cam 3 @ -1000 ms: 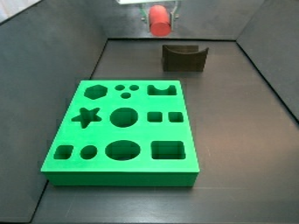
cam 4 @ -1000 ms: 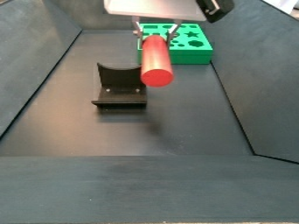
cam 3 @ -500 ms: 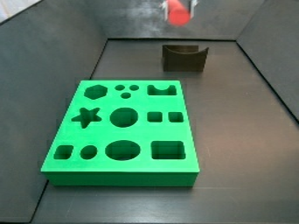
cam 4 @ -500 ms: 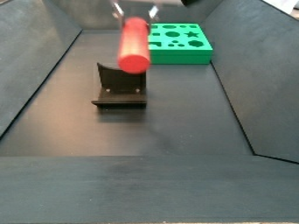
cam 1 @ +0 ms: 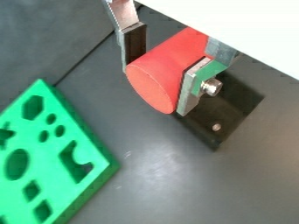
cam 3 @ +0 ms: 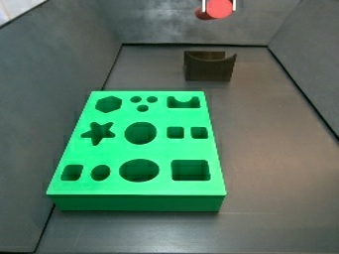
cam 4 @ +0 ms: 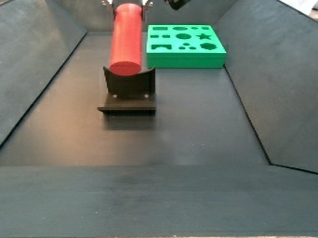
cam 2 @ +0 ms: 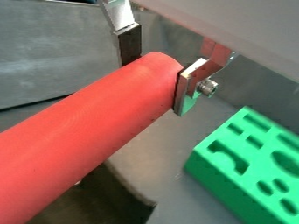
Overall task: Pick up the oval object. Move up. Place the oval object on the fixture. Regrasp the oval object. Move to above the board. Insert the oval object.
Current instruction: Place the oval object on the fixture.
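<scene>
The oval object (cam 1: 163, 72) is a smooth red peg, and my gripper (cam 1: 167, 63) is shut on it, its silver fingers (cam 1: 200, 81) pressed on both sides. The peg's length also shows in a wrist view (cam 2: 82, 131). In a side view the oval object (cam 4: 126, 38) hangs high in the air above the fixture (cam 4: 126, 92), a dark notched block on the floor. From a side view the oval object (cam 3: 216, 9) shows end-on at the top edge, above the fixture (cam 3: 208, 64). The green board (cam 3: 137, 147) lies flat in front of the fixture, its cutouts unfilled.
Dark sloping walls (cam 4: 44, 74) close in the floor on both sides. The board (cam 4: 185, 45) lies a short way behind the fixture in a side view. The fixture's base plate (cam 1: 232, 115) shows under the peg in a wrist view, next to the board (cam 1: 45, 162).
The gripper has carried the oval object upward and sideways to a spot above the fixture. The peg has stayed gripped the whole time.
</scene>
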Motion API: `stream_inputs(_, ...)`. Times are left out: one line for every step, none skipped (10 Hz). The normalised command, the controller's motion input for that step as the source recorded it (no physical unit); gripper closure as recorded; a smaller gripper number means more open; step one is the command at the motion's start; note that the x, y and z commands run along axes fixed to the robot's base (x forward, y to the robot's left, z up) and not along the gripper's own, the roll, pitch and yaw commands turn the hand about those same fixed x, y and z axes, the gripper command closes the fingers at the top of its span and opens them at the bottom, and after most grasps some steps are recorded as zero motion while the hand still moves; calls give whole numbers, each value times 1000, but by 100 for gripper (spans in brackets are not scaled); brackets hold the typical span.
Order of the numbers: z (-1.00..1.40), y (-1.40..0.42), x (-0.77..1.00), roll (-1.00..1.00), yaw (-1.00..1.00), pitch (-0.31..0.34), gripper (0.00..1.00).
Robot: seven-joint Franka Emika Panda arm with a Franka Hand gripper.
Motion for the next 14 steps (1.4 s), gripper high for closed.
stream_inputs(2, 28, 26, -1000, -123, 110, 100)
stream_inputs(-11, 30, 47, -1000, -137, 111, 100)
stream_inputs(-6, 37, 65, -1000, -157, 120, 100)
stream_inputs(-4, 40, 68, -1000, -171, 121, 100)
stream_inputs(-9, 37, 62, -1000, -207, 111, 100)
stream_inputs(-8, 38, 60, -880, -218, 78, 100)
stream_inputs(-8, 38, 58, -618, -204, 28, 100)
stream_inputs(-9, 38, 58, -484, -192, 7, 100)
stream_inputs(0, 22, 54, -276, -158, -32, 100)
stream_inputs(-1000, 20, 72, -143, -49, -33, 100)
stream_inputs(-1000, 21, 79, -126, -37, -51, 100)
stream_inputs(-1000, 19, 90, -109, -27, -63, 100)
stream_inputs(-1000, 15, 90, -92, -14, -72, 100)
stream_inputs(-1000, 10, 91, -78, -8, -79, 100)
